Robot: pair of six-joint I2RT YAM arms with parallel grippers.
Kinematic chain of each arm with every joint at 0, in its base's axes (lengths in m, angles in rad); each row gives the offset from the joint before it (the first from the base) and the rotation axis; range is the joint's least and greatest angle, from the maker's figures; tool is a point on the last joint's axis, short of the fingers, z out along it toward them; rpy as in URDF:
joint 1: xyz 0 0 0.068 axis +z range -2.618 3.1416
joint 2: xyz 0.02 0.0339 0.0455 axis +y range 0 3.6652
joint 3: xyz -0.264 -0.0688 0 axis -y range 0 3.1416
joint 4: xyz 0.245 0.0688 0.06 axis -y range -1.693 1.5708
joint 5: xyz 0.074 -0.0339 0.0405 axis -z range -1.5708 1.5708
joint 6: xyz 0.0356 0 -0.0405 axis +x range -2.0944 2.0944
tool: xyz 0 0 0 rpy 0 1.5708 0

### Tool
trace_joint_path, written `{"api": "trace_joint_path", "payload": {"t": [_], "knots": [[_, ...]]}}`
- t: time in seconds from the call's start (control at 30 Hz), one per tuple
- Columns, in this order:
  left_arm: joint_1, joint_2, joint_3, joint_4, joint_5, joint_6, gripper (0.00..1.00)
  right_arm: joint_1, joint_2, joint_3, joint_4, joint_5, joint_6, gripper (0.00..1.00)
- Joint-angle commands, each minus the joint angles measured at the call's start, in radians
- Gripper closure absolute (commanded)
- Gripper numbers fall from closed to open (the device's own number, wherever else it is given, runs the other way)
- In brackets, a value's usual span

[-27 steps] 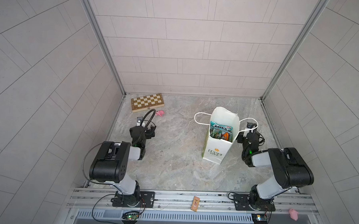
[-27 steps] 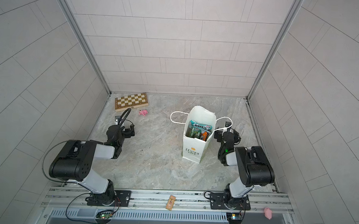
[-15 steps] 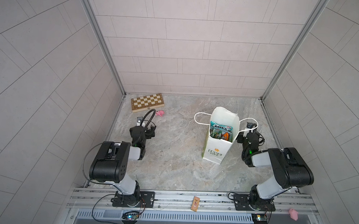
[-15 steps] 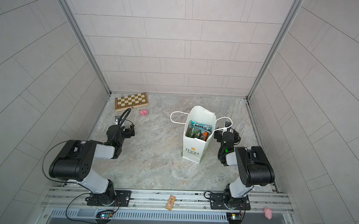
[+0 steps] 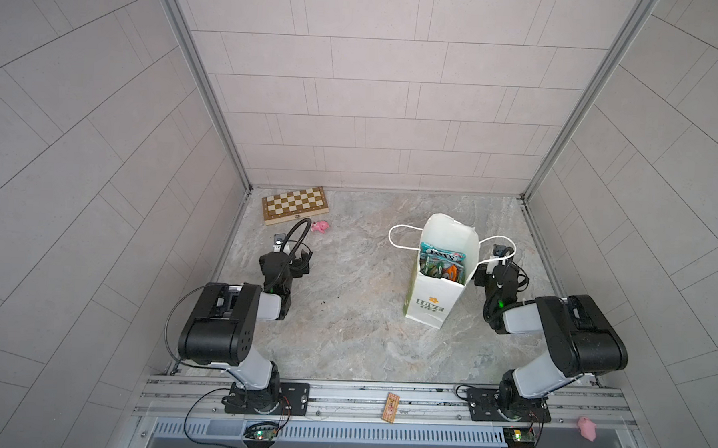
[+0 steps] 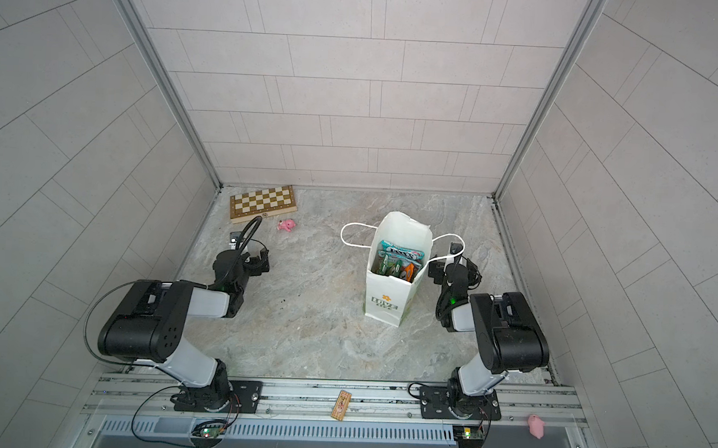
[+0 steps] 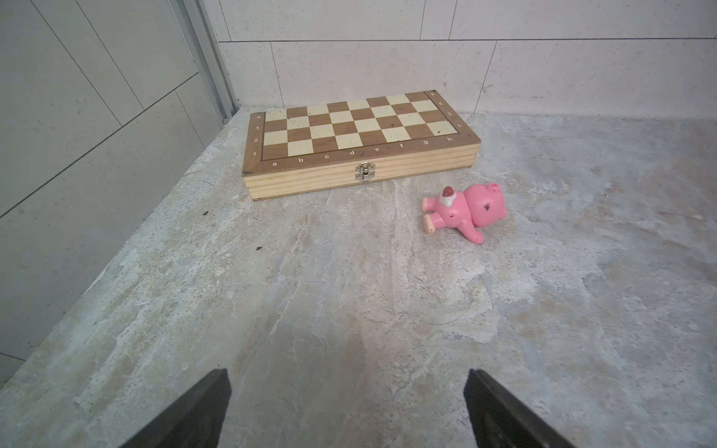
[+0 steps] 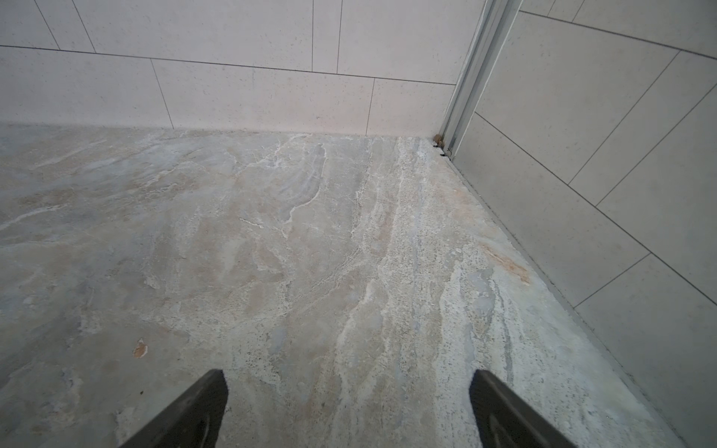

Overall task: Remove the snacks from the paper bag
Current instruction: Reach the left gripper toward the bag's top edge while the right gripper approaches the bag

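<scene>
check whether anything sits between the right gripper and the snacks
Only the side wall of the paper bag: the right gripper sits low beside it, open. The snacks show through the open top, uncovered.

The left arm (image 5: pixel 220 323) and right arm (image 5: pixel 581 338) pair boxy black joint housings with pale grey links. Black cables (image 5: pixel 170 308) loop from bolted black base plates (image 5: pixel 297 397). The left claw (image 7: pixel 347 407) and right claw (image 8: pixel 349 407) have dark, wedge-shaped fingers (image 7: pixel 186 419).

Both top views look down from high above, sharing the whole table (image 5: pixel 345 316). Wrist cameras sit low, facing the back wall (image 7: pixel 349 70).
</scene>
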Motion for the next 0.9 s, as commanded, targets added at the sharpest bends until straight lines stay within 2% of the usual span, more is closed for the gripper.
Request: {"api": "trace_joint_path", "payload": {"t": [0.0, 0.1, 0.2, 0.27, 0.33, 0.4, 0.47, 0.63, 0.7, 0.77, 0.87], "knots": [[-0.003, -0.008, -0.019, 0.066, -0.041, -0.012, 0.0, 0.004, 0.003, -0.021, 0.052, 0.027, -0.008, 0.01], [-0.003, -0.066, -0.047, 0.065, -0.118, -0.036, 0.0, 0.004, -0.044, -0.049, 0.062, 0.095, 0.017, 0.01], [-0.003, -0.165, -0.043, -0.036, -0.239, -0.077, 0.0, 0.004, -0.125, -0.05, -0.01, 0.139, 0.026, 0.01], [-0.012, -0.272, -0.009, -0.212, -0.327, -0.111, 0.0, 0.005, -0.18, -0.057, -0.05, 0.189, 0.043, 0.01], [-0.015, -0.378, 0.077, -0.485, -0.381, -0.265, 0.0, 0.006, -0.253, -0.061, -0.119, 0.22, 0.063, 0.01], [-0.015, -0.454, 0.16, -0.685, -0.304, -0.372, 0.0, 0.006, -0.356, -0.038, -0.301, 0.26, 0.151, 0.01], [-0.016, -0.497, 0.239, -0.822, -0.176, -0.493, 0.0, 0.003, -0.461, 0.007, -0.532, 0.262, 0.244, 0.01], [-0.029, -0.507, 0.378, -0.899, 0.288, -0.633, 0.0, 0.005, -0.626, 0.032, -0.766, 0.172, 0.351, 0.0], [-0.055, -0.493, 0.427, -0.893, 0.429, -0.693, 0.0, 0.005, -0.684, 0.044, -0.858, 0.136, 0.373, 0.01], [-0.122, -0.474, 0.479, -0.893, 0.499, -0.754, 0.0, 0.006, -0.733, 0.044, -0.913, 0.093, 0.385, 0.01], [-0.24, -0.445, 0.539, -0.887, 0.523, -0.795, 0.0, 0.006, -0.793, 0.044, -0.973, 0.043, 0.39, 0.01]]}}
